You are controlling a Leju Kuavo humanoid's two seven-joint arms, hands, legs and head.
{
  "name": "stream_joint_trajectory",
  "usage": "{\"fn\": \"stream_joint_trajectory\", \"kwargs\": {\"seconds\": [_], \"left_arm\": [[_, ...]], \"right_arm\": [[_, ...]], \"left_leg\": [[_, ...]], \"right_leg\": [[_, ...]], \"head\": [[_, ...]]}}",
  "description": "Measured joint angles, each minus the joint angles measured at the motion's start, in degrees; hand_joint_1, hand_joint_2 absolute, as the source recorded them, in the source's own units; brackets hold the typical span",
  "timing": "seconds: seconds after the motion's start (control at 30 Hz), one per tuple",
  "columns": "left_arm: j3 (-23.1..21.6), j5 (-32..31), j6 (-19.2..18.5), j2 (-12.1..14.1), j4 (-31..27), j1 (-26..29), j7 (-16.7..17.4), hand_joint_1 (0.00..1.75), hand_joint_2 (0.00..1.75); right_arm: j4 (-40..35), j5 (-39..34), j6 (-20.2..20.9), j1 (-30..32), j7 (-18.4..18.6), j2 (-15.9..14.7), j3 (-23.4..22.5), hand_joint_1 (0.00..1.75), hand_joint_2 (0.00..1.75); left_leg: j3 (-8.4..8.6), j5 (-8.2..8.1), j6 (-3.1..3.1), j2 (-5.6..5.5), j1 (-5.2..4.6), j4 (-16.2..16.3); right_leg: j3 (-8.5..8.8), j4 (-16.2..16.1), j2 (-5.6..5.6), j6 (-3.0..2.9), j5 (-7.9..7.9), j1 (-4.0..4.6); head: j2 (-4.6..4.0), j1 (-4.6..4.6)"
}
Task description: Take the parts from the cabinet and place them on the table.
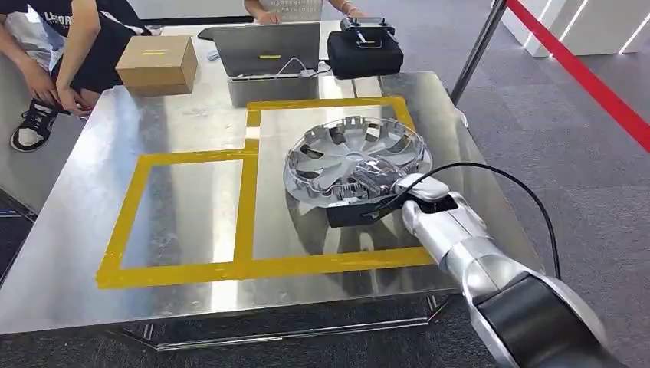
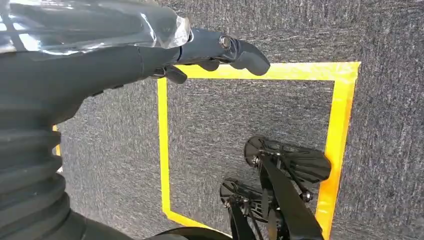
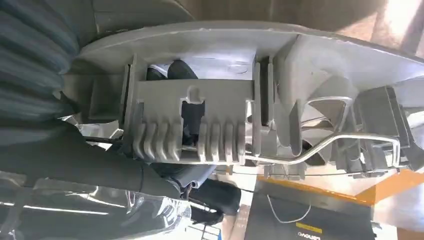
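Observation:
A silver hubcap (image 1: 352,157) sits tilted over the right yellow-taped square of the steel table (image 1: 184,115). My right hand (image 1: 368,211) grips its near rim from the table's front right. In the right wrist view the hubcap's ribbed grey rim (image 3: 240,50) is close up, with my right hand (image 3: 100,165) around it and dark fingers (image 3: 175,70) showing through a slot. I cannot tell whether the far edge touches the table. My left hand (image 2: 150,55) hangs over the carpet, holding nothing, thumb stretched out.
The left taped square (image 1: 180,211) holds nothing. At the table's far edge stand a cardboard box (image 1: 157,63), a laptop (image 1: 264,47) and a black case (image 1: 364,52). People (image 1: 77,46) sit behind. A pole (image 1: 475,54) with red tape (image 1: 582,73) stands at right.

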Motion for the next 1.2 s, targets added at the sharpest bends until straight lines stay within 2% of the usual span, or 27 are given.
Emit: {"fn": "stream_joint_trajectory", "kwargs": {"seconds": [0.03,0.2,0.23,0.47,0.67,0.87,1.0,1.1,1.2], "left_arm": [[-0.09,-0.02,0.09,0.00,0.00,0.00,0.00,0.00,1.75],[-0.17,-0.09,0.59,-0.04,0.02,0.00,0.00,0.00,1.75],[-0.17,-0.07,0.59,-0.04,0.02,-0.01,0.00,0.00,0.00],[-0.17,0.17,0.72,-0.07,0.07,0.08,0.00,0.00,0.00],[-0.17,0.07,0.74,-0.09,0.22,0.31,-0.53,0.00,0.00],[-0.13,0.96,0.55,-0.13,0.46,0.35,-1.75,0.00,0.00],[0.33,2.47,0.63,-0.15,0.46,0.34,-2.80,0.00,0.00],[0.99,3.19,1.14,-0.48,0.46,0.36,-3.52,0.00,0.00],[1.66,3.69,1.55,-0.61,0.46,0.46,-4.35,0.00,0.00]], "right_arm": [[0.02,-0.24,0.00,0.02,0.00,0.04,0.00,0.00,0.00],[0.57,-0.40,0.82,1.05,-0.17,0.68,0.04,0.00,0.00],[0.74,-0.33,1.45,1.48,-0.31,0.77,0.11,0.00,0.00],[1.68,-1.18,2.19,3.07,-0.83,1.75,0.44,0.00,0.00],[1.84,-3.28,-0.94,3.28,-3.19,1.25,-0.02,0.00,0.00],[0.98,-9.32,-12.71,4.84,-8.35,-0.61,-3.24,0.00,0.00],[-4.16,-15.03,-21.53,7.35,-11.84,-2.94,-7.20,0.00,0.00],[-14.80,-16.92,-27.44,12.40,-11.32,-6.52,-10.41,0.00,0.00],[-30.25,-16.39,-31.15,20.40,-9.44,-10.54,-14.02,0.00,0.00]], "left_leg": [[0.00,0.00,0.00,0.00,0.00,0.00],[-0.01,0.00,-0.01,-0.02,0.02,0.00],[-0.06,0.00,-0.01,-0.05,0.02,0.00],[-0.44,0.06,0.02,-0.26,0.02,0.02],[-0.66,0.06,0.02,-0.28,0.02,0.02],[-0.75,0.06,0.02,-0.32,0.02,0.03],[-0.78,0.06,0.02,-0.43,0.02,0.05],[-0.85,0.06,0.03,-0.67,0.02,0.06],[-0.92,0.05,0.04,-0.91,0.01,0.07]], "right_leg": [[0.00,0.00,0.00,0.00,0.00,0.00],[0.00,0.00,-0.03,-0.01,-0.01,0.02],[-0.02,0.00,-0.06,-0.01,-0.01,0.05],[-0.30,0.03,-0.24,0.01,0.00,0.05],[-0.55,0.02,-0.24,0.01,0.00,0.04],[-0.62,0.02,-0.31,0.01,0.00,0.04],[-0.65,0.01,-0.36,0.01,0.00,0.03],[-0.63,-0.02,-0.59,0.02,-0.01,0.01],[-0.65,-0.05,-0.83,0.07,-0.07,-0.01]], "head": [[0.00,-0.02],[0.00,-0.02],[0.00,0.00],[0.00,0.00],[0.00,-0.02],[0.00,0.00],[0.00,-0.02],[0.00,-0.02],[0.00,-0.02]]}}
